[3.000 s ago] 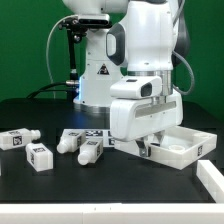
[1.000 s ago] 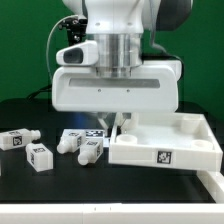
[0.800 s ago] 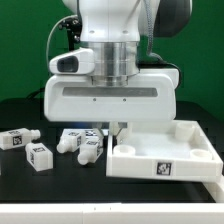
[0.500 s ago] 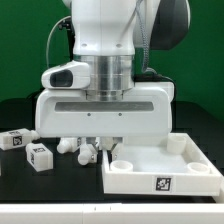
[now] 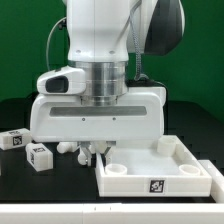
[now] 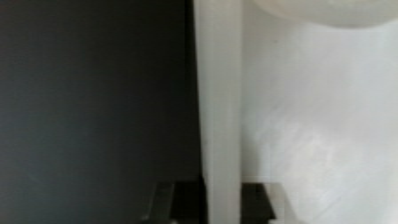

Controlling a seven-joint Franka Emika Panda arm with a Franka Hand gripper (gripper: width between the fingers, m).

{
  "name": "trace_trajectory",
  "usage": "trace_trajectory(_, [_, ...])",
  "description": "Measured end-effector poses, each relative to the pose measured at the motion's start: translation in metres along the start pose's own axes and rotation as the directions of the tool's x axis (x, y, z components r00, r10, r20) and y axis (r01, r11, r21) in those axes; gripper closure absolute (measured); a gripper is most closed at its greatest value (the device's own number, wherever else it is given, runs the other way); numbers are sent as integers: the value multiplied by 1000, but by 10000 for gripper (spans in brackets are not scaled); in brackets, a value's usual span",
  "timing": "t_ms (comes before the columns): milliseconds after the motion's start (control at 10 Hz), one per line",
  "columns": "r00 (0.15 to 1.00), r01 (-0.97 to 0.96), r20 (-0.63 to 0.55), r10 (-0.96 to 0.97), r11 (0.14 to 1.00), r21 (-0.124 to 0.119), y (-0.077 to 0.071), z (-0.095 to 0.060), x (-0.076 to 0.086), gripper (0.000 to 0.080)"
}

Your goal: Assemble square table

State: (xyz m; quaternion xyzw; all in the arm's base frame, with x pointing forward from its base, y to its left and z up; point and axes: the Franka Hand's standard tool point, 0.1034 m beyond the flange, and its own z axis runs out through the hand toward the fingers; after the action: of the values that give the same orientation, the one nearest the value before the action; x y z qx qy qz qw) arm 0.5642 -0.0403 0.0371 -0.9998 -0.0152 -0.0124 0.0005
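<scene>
My fingers (image 6: 175, 203) pinch the square panel (image 5: 125, 182) by its rim, only their tips showing; my wrist housing (image 5: 95, 115) hides the rest and crops two legs (image 5: 68, 148) behind it.

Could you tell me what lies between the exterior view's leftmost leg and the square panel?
Another leg, then more legs partly hidden behind the end effector, as the exterior view shows.

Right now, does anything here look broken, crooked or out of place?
Nothing stands out. The panel seems to sit flat, rim up, the gripper shut on its rim near one corner. Loose legs lie at mixed angles beside it, some hidden behind the gripper; none looks damaged.
</scene>
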Motion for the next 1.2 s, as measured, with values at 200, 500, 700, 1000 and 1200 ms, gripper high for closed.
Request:
trace_trajectory(200, [1000,-16,4,17,1000,-1,-9,9,6,745])
trace_trajectory(500, [998,-59,-3,59,998,-6,-19,19,15,745])
trace_trajectory(700, [998,-62,-2,61,998,-6,-19,20,15,745])
trace_trajectory(1000, [998,-61,-2,61,998,-6,-19,20,14,636])
trace_trajectory(1200, [998,-39,49,39,999,6,-12,-1,14,499])
